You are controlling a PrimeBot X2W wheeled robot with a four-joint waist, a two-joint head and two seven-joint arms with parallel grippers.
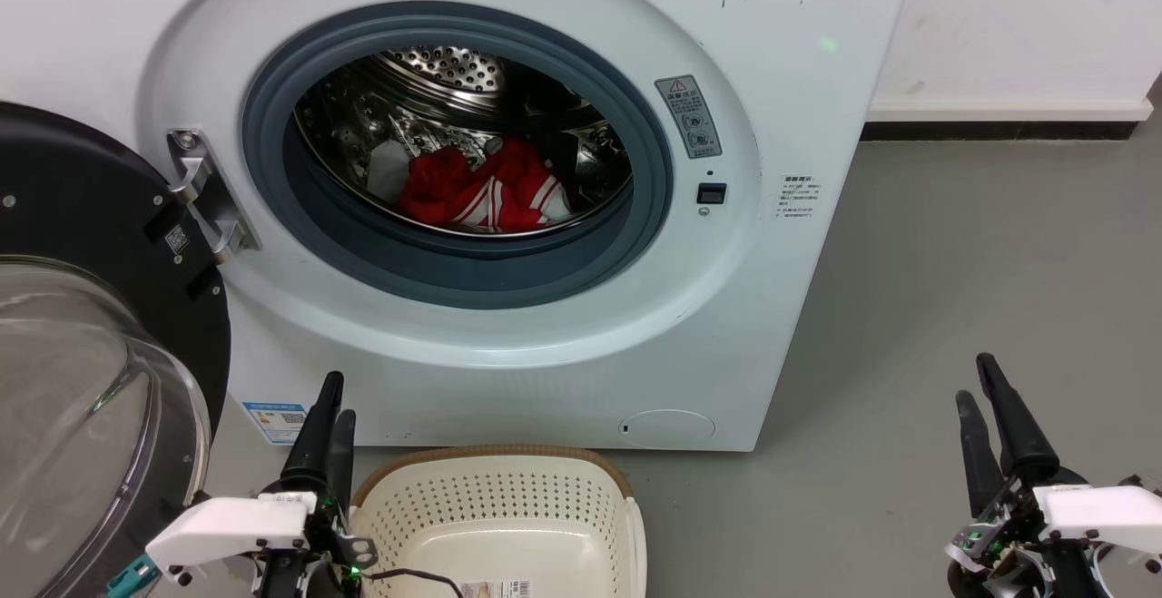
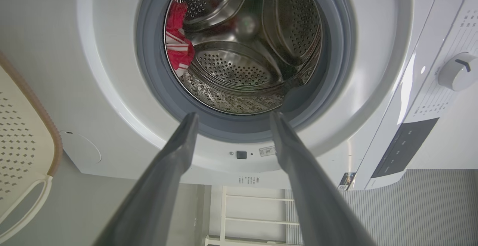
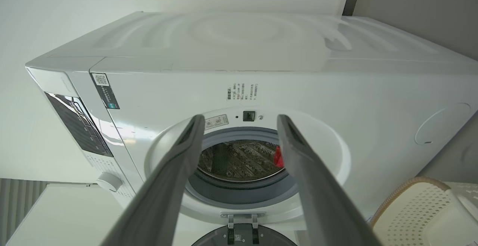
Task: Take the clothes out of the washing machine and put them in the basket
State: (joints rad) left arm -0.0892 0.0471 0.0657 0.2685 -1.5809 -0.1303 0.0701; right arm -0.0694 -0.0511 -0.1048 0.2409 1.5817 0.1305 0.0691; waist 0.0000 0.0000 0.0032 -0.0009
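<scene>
Left end effector [image 1: 338, 397] wide, right end effector [image 1: 975, 380] wide, basket [image 1: 495, 455] between, clothes [image 1: 481, 185] inside washing machine [image 1: 772, 81]

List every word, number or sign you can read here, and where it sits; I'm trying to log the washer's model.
Warning sticker beside the porthole: a red warning triangle; small print unreadable.
White label on the washing machine front: too small.
QR sticker on the door: code alone.
Blue label at the machine's lower left: blurred.
Barcode label in the basket: too small.
</scene>
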